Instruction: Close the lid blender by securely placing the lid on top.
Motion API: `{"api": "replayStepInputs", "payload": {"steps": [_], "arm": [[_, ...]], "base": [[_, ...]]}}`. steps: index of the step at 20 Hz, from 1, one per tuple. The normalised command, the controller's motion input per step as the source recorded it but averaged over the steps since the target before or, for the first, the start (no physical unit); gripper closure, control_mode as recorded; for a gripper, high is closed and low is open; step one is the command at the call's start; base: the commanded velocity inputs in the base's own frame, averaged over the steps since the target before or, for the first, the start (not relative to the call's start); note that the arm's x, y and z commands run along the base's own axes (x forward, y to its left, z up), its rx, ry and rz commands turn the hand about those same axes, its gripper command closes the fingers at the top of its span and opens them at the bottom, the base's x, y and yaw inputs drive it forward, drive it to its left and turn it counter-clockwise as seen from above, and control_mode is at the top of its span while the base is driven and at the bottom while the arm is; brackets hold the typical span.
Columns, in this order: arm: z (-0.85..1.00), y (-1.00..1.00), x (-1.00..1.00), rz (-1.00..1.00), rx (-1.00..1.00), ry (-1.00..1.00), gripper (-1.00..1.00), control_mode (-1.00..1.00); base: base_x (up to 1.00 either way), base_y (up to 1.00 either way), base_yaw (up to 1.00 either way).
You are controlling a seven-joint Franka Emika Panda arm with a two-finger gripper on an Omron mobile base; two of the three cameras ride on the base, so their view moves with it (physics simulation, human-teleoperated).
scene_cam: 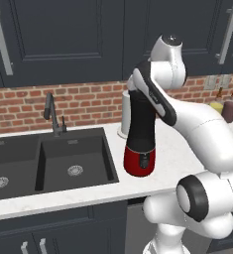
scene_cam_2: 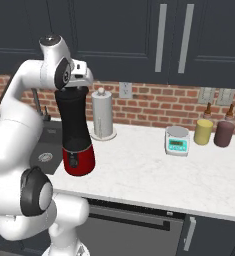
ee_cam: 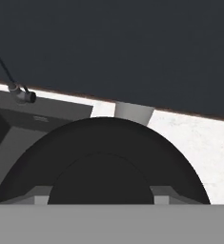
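Observation:
The blender (scene_cam: 140,136) (scene_cam_2: 75,130), a tall black jar on a rounded red base, stands on the white counter just right of the sink. My hand hovers directly over the jar's top. In the hand view the lid (ee_cam: 104,143), a flat round black disc, lies right under the camera. My gripper (ee_cam: 102,195) is shut on the lid, one fingertip at each side of its raised centre. From the right base view the lid sits level at the jar's mouth. Whether it is fully seated I cannot tell, since the hand covers the joint.
A dark double sink (scene_cam: 48,163) with a faucet (scene_cam: 51,114) lies left of the blender. Behind it stands a white paper roll (scene_cam_2: 102,117). Further right are a small scale (scene_cam_2: 177,141) and two bottles (scene_cam_2: 204,131) (scene_cam_2: 224,132). Dark wall cabinets hang close above my arm.

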Motion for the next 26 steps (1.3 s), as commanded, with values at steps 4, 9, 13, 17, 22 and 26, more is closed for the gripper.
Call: {"api": "replayStepInputs", "payload": {"steps": [4, 9, 13, 17, 22, 26], "arm": [[-0.62, 0.01, 0.0, -0.05, 0.11, 0.0, 1.0, -1.0], [-0.54, 0.0, 0.03, -0.04, 0.03, -0.02, -1.0, -1.0], [-0.11, 0.1, 0.0, -0.03, 0.0, -0.02, -1.0, -1.0], [0.0, 0.03, 0.0, -0.04, 0.0, -0.02, -1.0, -1.0], [-0.01, 0.0, 0.0, -0.04, 0.0, -0.05, -1.0, -1.0], [0.01, 0.09, -0.26, -0.02, 0.0, -0.12, -1.0, -1.0]], "base": [[0.0, 0.0, 0.0], [0.0, 0.0, 0.0], [0.0, 0.0, 0.0], [0.0, 0.0, 0.0], [0.0, 0.0, 0.0], [0.0, 0.0, 0.0]]}}
